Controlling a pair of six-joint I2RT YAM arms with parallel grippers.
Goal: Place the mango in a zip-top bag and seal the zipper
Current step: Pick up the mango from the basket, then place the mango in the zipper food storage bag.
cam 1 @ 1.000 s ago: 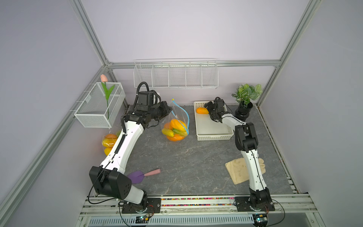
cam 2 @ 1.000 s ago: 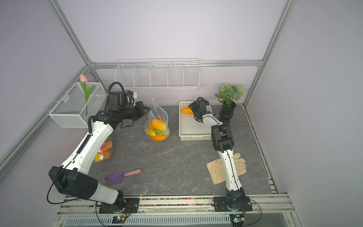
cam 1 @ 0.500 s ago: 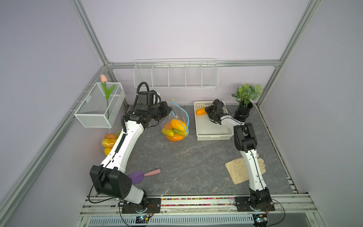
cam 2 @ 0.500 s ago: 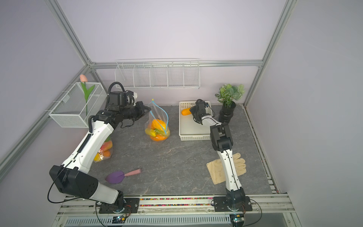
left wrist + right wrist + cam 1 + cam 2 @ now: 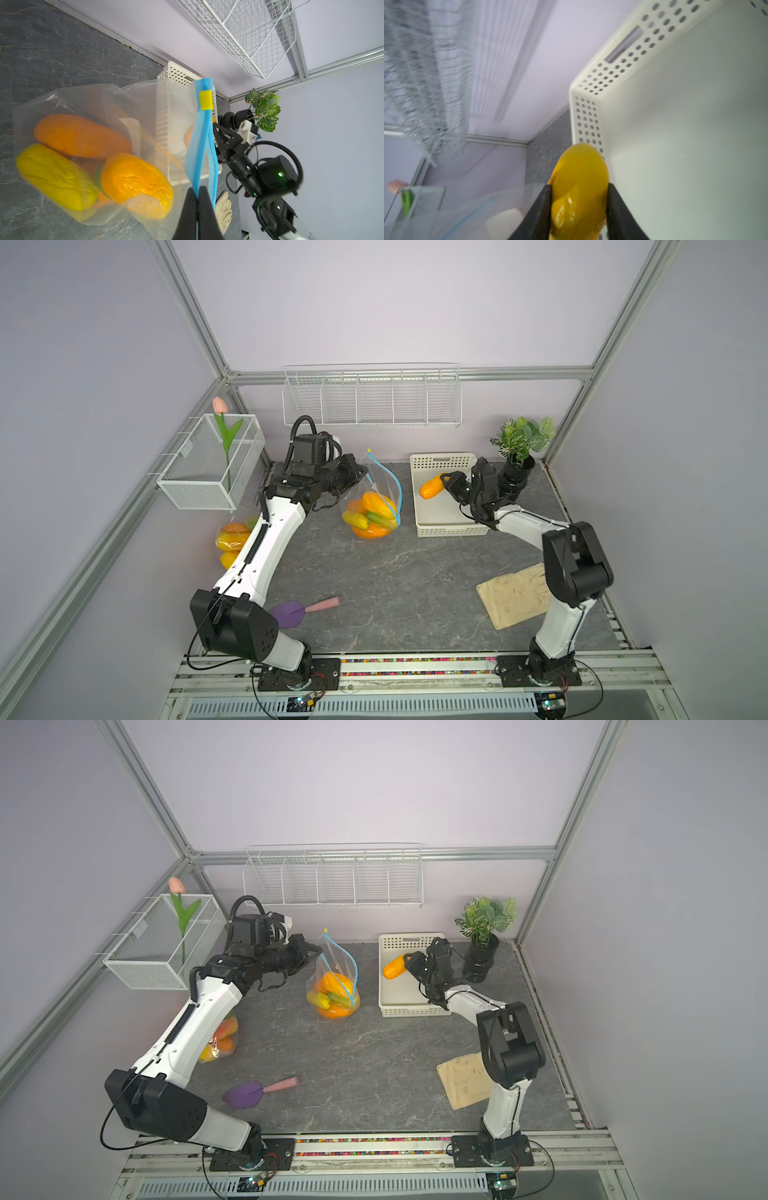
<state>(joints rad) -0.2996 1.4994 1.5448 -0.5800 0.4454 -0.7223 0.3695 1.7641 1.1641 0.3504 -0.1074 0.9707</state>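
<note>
The right gripper (image 5: 579, 186) is closed across the short axis of the mango (image 5: 431, 486), one finger on each flank near one end, so most of the fruit projects beyond the jaws. The mango is over the white basket (image 5: 441, 457), apparently raised off its floor, and well apart from the zip-top bag (image 5: 376, 506). Its skin is glossy and rounded, so treat it as slippery. The creases beside the contact points suggest a surface that yields a little. An end grip on a long body is likely to let it pivot, whereas a hold nearer mid-length would probably be steadier. The left gripper (image 5: 196, 190) is fully closed, pinching one side of the blue zipper strip (image 5: 200, 145) and holding the bag upright on the table. The bag is thin, limp film already loaded with several fruits (image 5: 135, 182). Its mouth gapes only narrowly, so entry end-first is probably required.
</note>
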